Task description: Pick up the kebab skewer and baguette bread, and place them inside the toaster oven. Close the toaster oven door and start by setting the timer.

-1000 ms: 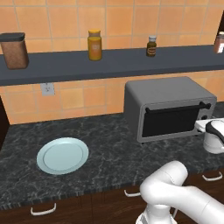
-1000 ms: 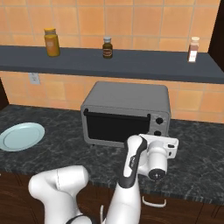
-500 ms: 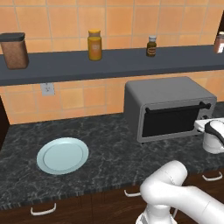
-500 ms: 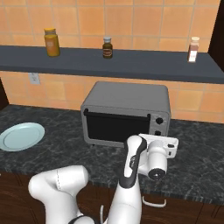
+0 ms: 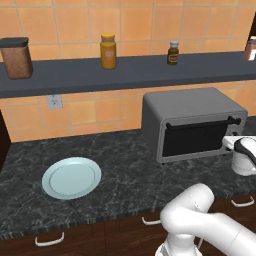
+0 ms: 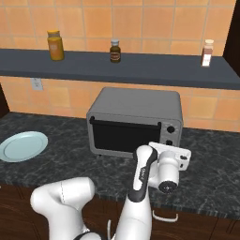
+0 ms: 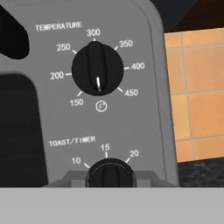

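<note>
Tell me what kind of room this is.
A kitchen, rendered rather than real. A toaster oven sits on a dark stone counter beside a pale plate, with jars on a shelf against an orange tiled wall.

The toaster oven (image 5: 192,122) stands on the worktop (image 5: 125,165) against the tiled wall, door (image 5: 197,139) shut, its two knobs right of the door, the temperature knob (image 7: 97,68) above the timer knob (image 7: 110,175). The plate (image 5: 71,177) lies well left of it, nearer the front edge. Above runs a shelf (image 6: 117,68) carrying a canister (image 5: 16,57) at far left, then a jar (image 5: 108,50) and two bottles (image 6: 115,50) to the right.
</note>
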Motion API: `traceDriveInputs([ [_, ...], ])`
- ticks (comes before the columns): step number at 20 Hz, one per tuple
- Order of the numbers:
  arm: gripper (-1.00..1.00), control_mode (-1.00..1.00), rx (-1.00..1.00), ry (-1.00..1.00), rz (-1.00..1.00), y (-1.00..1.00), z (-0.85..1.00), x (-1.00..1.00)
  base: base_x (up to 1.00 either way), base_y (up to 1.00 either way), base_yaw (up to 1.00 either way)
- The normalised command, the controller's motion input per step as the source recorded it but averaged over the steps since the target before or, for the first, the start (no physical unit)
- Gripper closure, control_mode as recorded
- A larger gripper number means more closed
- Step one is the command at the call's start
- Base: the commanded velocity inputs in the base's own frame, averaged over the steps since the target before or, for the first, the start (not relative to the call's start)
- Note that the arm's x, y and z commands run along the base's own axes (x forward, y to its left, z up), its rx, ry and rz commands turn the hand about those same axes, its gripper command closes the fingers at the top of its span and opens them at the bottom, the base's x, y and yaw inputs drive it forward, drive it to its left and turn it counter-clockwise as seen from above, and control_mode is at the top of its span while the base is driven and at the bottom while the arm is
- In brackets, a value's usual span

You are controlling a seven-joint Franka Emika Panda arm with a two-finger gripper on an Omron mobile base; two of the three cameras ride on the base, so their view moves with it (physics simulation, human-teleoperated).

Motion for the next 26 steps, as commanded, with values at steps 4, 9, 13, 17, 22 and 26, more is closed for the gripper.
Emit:
traceDriveInputs([
  [4, 1.00, -1.00, 0.30, -0.06, -0.07, -0.01, -0.15, 0.00, 0.00, 0.00, 0.00],
  [9, 1.00, -1.00, 0.30, -0.06, -0.08, 0.00, -0.18, 0.00, 0.00, 0.00, 0.00],
  [13, 1.00, -1.00, 0.31, -0.06, -0.07, -0.04, -0.23, -0.05, 0.00, 0.00, 0.00],
  [17, 1.00, -1.00, 0.28, -0.08, -0.07, 0.00, -0.24, -0.03, 0.00, 0.00, 0.00],
  [22, 1.00, -1.00, 0.28, -0.07, -0.07, 0.00, -0.23, -0.05, 0.00, 0.00, 0.00],
  [26, 1.00, -1.00, 0.27, -0.05, -0.07, 0.00, -0.21, -0.01, 0.00, 0.00, 0.00],
])
